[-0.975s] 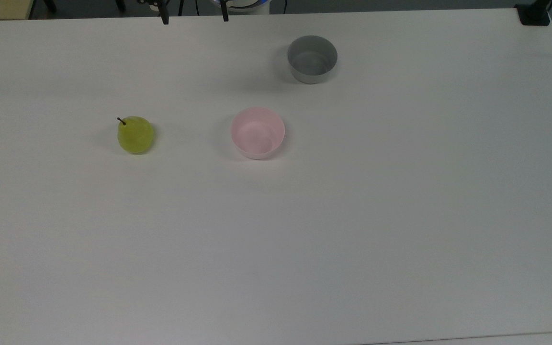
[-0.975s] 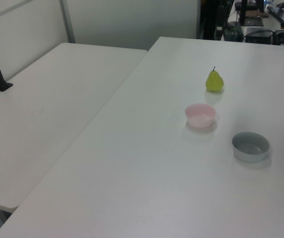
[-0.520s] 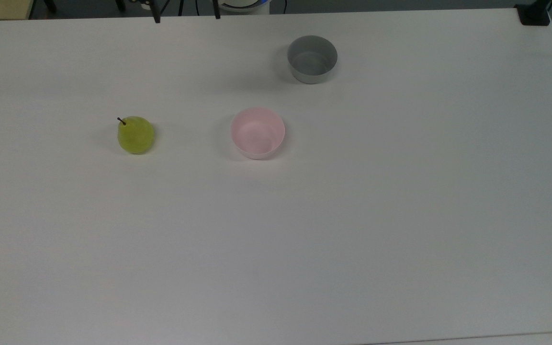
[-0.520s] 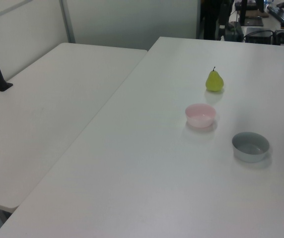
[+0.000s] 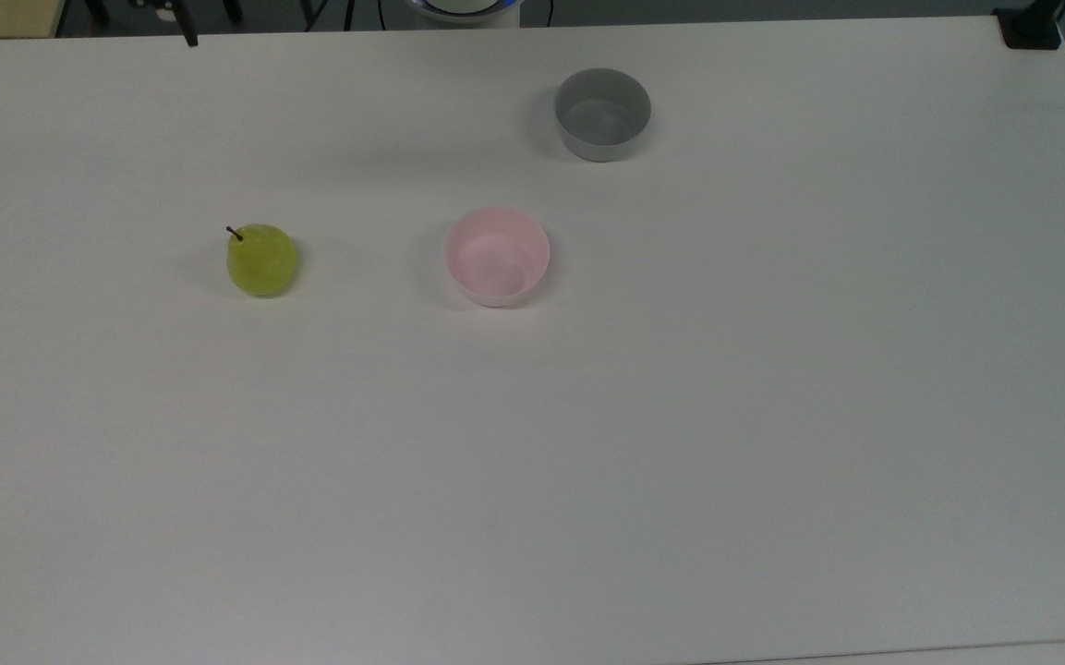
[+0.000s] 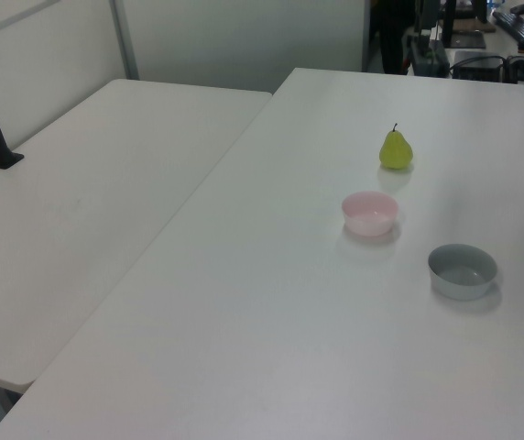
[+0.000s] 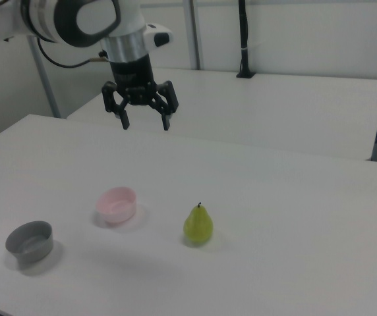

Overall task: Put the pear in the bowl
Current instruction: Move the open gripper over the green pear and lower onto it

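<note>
While the gripper (image 7: pixel 144 124) hung high above the white table (image 5: pixel 680 443) with its two fingers spread wide and nothing between them, the pear (image 5: pixel 260 260) stood upright on the tabletop, untouched. Its long axis ran vertical, broad end down and narrow neck up, with the short dark stem pointing skyward; in the top view the stem leaned a little toward the top view's upper left. One pear, one pale pink bowl (image 5: pixel 497 256) and one grey bowl (image 5: pixel 602 113) were on the table, three things in all, each apart from the others. In the top view the pear sat well to the left of the pink bowl, on about the same line, while the grey bowl lay beyond the pink bowl toward the top view's upper right. In the right view the order ran the other way: grey bowl at the right view's left, pink bowl in the middle, pear (image 7: pixel 198 226) at the right view's right, with the gripper hanging well above and behind the pink bowl (image 7: pixel 116 203). In the left view the pear (image 6: pixel 396 149) stood farthest from the camera, the pink bowl (image 6: pixel 370 213) nearer and the grey bowl (image 6: pixel 463 270) nearest. Both bowls were empty. Compared with half a second earlier, the pear and both bowls had not moved; the dark fingertips seen at the top edge of the top view had shifted toward the top view's left.
</note>
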